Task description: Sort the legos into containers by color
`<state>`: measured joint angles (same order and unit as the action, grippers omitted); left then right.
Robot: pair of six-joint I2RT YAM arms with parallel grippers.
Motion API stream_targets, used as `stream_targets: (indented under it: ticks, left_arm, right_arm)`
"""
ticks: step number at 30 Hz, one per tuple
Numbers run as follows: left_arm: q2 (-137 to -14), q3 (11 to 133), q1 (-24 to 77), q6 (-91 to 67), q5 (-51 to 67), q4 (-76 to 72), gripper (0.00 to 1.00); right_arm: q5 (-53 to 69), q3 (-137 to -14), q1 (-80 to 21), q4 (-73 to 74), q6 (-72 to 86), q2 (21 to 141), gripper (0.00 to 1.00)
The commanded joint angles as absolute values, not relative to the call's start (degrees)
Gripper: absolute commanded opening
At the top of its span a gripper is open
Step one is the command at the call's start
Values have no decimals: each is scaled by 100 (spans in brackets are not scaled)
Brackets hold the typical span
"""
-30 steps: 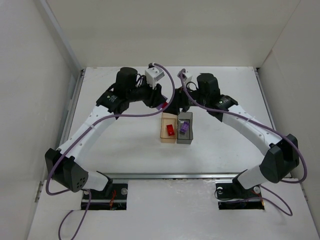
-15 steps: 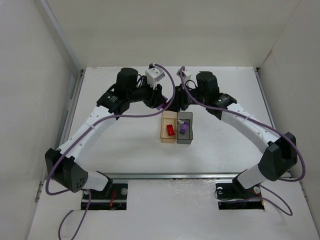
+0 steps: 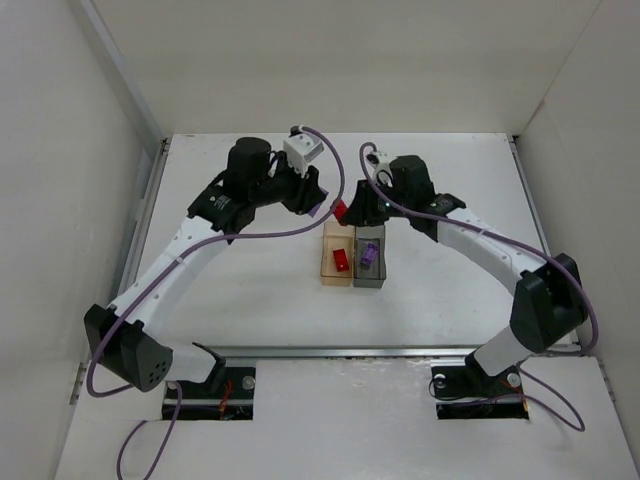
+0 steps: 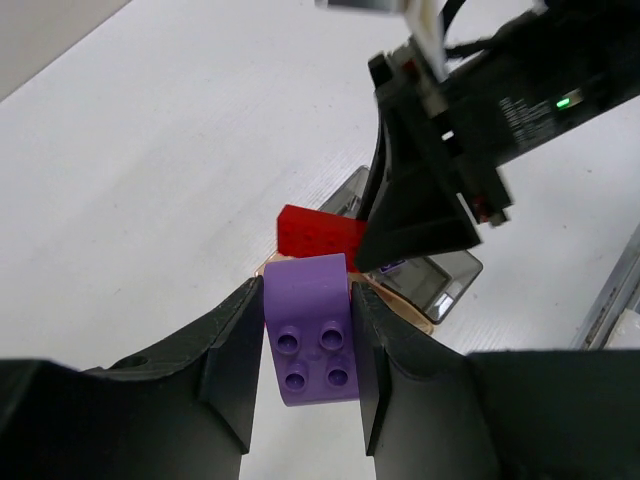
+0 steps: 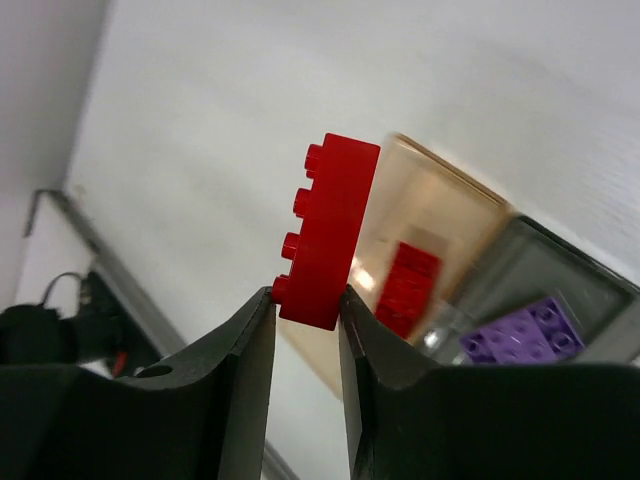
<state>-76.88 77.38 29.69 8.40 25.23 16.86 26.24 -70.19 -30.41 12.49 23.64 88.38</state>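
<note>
My left gripper (image 4: 308,335) is shut on a purple lego (image 4: 310,328), held above the table behind the bins; it shows in the top view (image 3: 322,207). My right gripper (image 5: 305,305) is shut on a red lego (image 5: 328,230), seen in the top view (image 3: 339,210) just behind the orange-tan bin (image 3: 327,268). That bin holds a red lego (image 3: 341,261). The dark grey bin (image 3: 378,273) beside it on the right holds a purple lego (image 3: 368,254). Both bins show in the right wrist view, orange-tan (image 5: 440,200) and grey (image 5: 590,300).
White walls enclose the table on the left, right and back. A metal rail (image 3: 350,351) runs along the near edge by the arm bases. Purple cables (image 3: 270,228) hang off both arms.
The right gripper has closed on and lowered its red lego, which now shows behind the orange-tan bin. The left arm has drawn back slightly to the left with the purple lego.
</note>
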Motion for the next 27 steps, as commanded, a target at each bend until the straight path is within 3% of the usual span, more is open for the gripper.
stream_targets:
  ticks: [1, 11, 15, 18, 22, 27]
  left_arm:
    - [-7374, 7690, 2918, 756, 2382, 1406, 0]
    - [-7321, 7453, 2918, 756, 2382, 1354, 0]
    - [-7321, 7453, 2865, 808, 2329, 1354, 0]
    - [-7321, 7401, 2865, 809, 2329, 1301, 0]
    - [-7436, 7400, 2865, 809, 2390, 1248, 0]
    - [-7699, 7461, 2917, 809, 2514, 1125, 0]
  right_arm:
    - [1794, -6812, -2971, 1493, 2418, 9096, 0]
    - [1538, -7119, -3146, 1854, 2417, 9790, 0]
    - [1775, -7356, -3208, 2047, 2215, 9967, 20]
    - [1898, -7496, -3313, 2188, 2136, 10020, 50]
    - [1959, -7559, -3313, 2249, 2083, 9949, 60]
    - [1874, -7822, -2901, 2522, 2083, 9354, 61]
